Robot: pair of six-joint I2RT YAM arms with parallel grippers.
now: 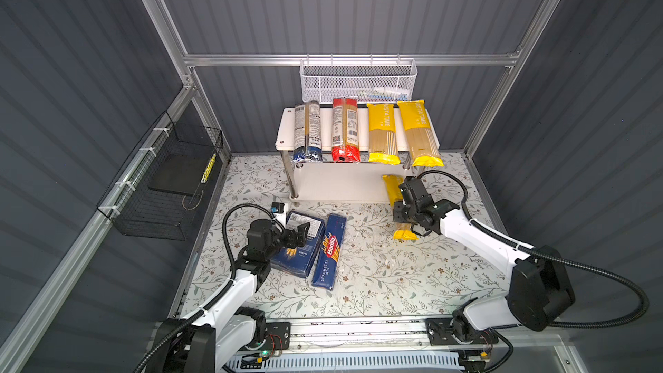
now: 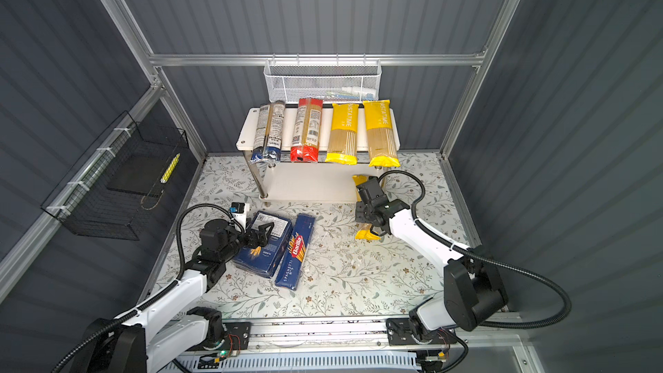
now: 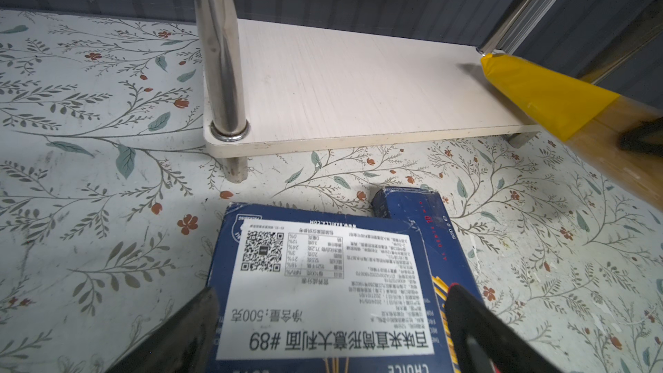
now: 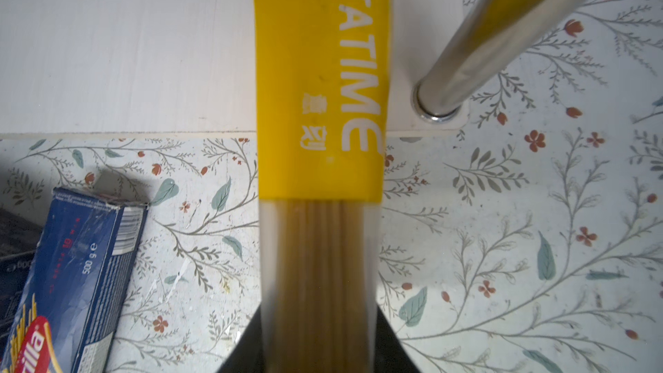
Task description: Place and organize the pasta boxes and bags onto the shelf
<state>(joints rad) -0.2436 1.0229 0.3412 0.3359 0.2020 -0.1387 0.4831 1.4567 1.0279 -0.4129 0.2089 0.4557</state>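
Observation:
The shelf (image 1: 287,130) stands at the back, and its top board carries a dark blue-black bag (image 1: 306,130), a red-ended bag (image 1: 345,130) and two yellow PASTATIME bags (image 1: 382,134). My right gripper (image 4: 319,346) is shut on a third yellow PASTATIME bag (image 4: 319,102), whose far end rests on the lower board (image 1: 341,181) by the right front leg. My left gripper (image 3: 332,317) hangs open just over the wide Barilla box (image 3: 323,281), one finger to each side. The slim SPAGHETTI box (image 1: 330,249) lies against that box on the table.
A white mesh basket (image 1: 355,80) hangs on the back rail above the shelf. A black wire basket (image 1: 161,188) is fixed to the left wall. Chrome legs (image 4: 466,48) stand at the lower board's corners. The floral tabletop (image 1: 394,274) stretches between the arms.

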